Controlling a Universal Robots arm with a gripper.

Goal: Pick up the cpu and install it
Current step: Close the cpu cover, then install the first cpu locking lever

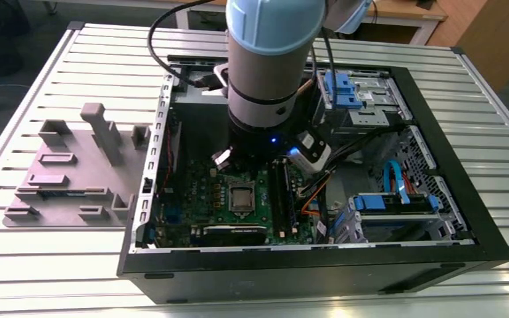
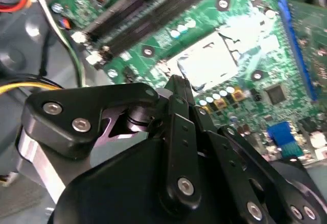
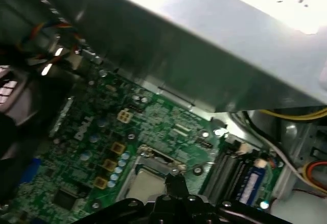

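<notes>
- Your cpu (image 1: 240,196) already sits in the socket on the board (image 1: 203,192) (seated flat, by my judgement).
- Your hand (image 2: 179,81) hovers just above it, fingers pressed together, holding nothing.

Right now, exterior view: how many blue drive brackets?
2. One blue drive bracket at the case's far end beside the arm; one at its near end, exterior view's right. The arm may hide others.

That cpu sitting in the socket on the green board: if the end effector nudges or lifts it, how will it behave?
The cpu is a thin, flat square with a metal top, so probably rigid and light. Its smooth silvery face looks slippery. Lying flat in the socket, it seems unlikely to tip or roll; a sideways push may simply meet the socket's edges.
</notes>
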